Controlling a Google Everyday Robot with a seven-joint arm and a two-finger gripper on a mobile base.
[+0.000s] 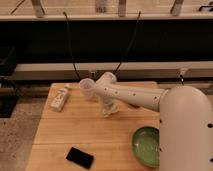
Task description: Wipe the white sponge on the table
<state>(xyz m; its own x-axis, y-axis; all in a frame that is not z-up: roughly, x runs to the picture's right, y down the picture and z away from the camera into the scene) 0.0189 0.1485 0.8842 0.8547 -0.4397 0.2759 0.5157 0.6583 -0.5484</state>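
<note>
The table (75, 130) is a light wooden plank top that fills the lower part of the camera view. My white arm reaches from the right across it. My gripper (109, 109) points down and sits low over the table's middle back, just right of the cup. The white sponge does not show on its own; the gripper and wrist hide the spot beneath them.
A translucent white cup (86, 86) stands just left of the wrist. A white bottle with a pale label (60, 98) lies at the back left. A green plate (146, 145) sits at the front right, and a black phone (80, 157) at the front left. A dark shelf runs behind the table.
</note>
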